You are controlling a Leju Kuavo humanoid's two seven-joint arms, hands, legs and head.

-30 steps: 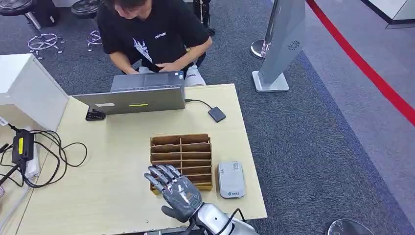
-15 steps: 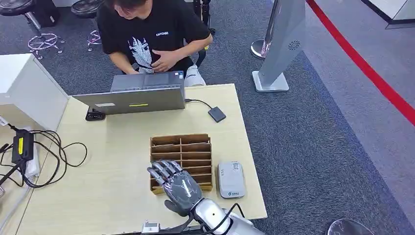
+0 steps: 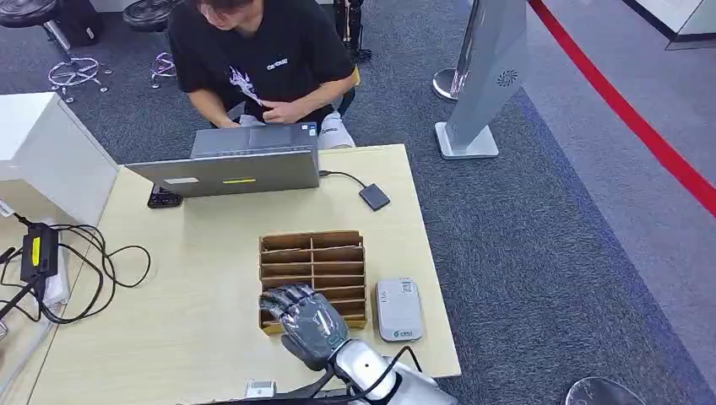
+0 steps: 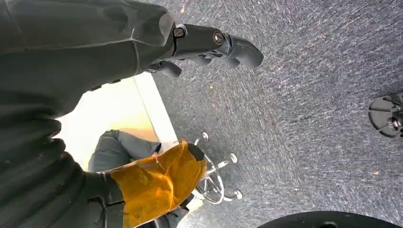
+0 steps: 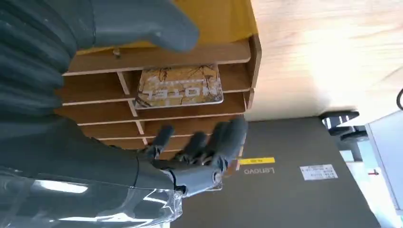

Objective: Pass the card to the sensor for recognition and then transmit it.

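Observation:
A gold card [image 5: 179, 86] printed HOTEL stands in a slot of the wooden card rack [image 5: 157, 56]. In the head view my right hand [image 3: 308, 325] hovers over the near left corner of that rack [image 3: 312, 239], fingers bent downward and holding nothing. The right wrist view shows its thumb [image 5: 142, 23] on one side of the card and its fingers [image 5: 223, 137] on the other, both apart from it. The grey card sensor [image 3: 398, 309] lies flat just right of the rack. My left hand [image 4: 204, 40] hangs over the carpet with nothing in it.
A laptop [image 3: 236, 164] stands at the table's far side with a person [image 3: 262, 59] seated behind it. A small black drive [image 3: 374, 197] lies by the far right edge. Cables and a power adapter [image 3: 38, 251] lie at the left. A grey kiosk stand [image 3: 485, 76] rises off the table's right.
My right hand has lowered over the rack's near corner, and its fingers have bent downward. The person's arms have shifted.

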